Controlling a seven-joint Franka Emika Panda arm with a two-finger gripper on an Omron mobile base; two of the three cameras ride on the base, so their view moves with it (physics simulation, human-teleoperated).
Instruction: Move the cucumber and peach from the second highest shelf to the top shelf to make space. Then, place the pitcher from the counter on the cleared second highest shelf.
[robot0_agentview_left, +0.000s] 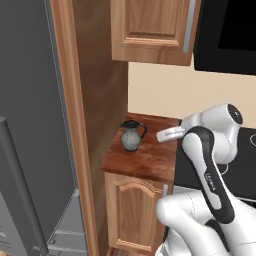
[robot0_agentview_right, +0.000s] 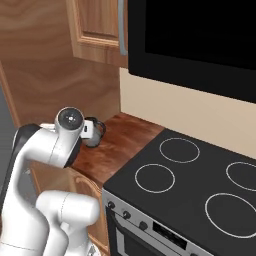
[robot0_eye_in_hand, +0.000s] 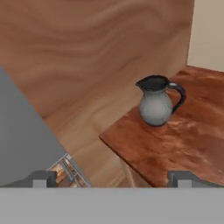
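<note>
Pitcher (robot0_agentview_left: 132, 135) stands upright on the counter (robot0_agentview_left: 150, 160), near the counter's left side, about midway between front and back, close to the tall wooden side panel (robot0_agentview_left: 95, 100) that bounds the counter on that side. Grey bulbous body, darker neck and rim, dark handle; in the left base view the handle points toward the stove (robot0_agentview_right: 200, 185), spout toward the wood panel. Nothing touches the pitcher. In the right base view the pitcher (robot0_agentview_right: 96, 134) is partly hidden behind the arm's wrist.

Gripper (robot0_eye_in_hand: 111, 179) hangs in the air off the counter's front edge, well apart from the pitcher, aimed at it. Its 2 fingertips (robot0_eye_in_hand: 39, 178) show at the bottom of the hand view, far apart w/ nothing between them: jaws spread wide, holding nothing.

Stove sits flush against the counter on the side away from the panel, black top w/ 4 ring burners. Wooden upper cabinet (robot0_agentview_left: 155, 30) hangs above the counter. Grey fridge door (robot0_agentview_left: 30, 125) stands past the wood panel, on the far side from the counter.
</note>
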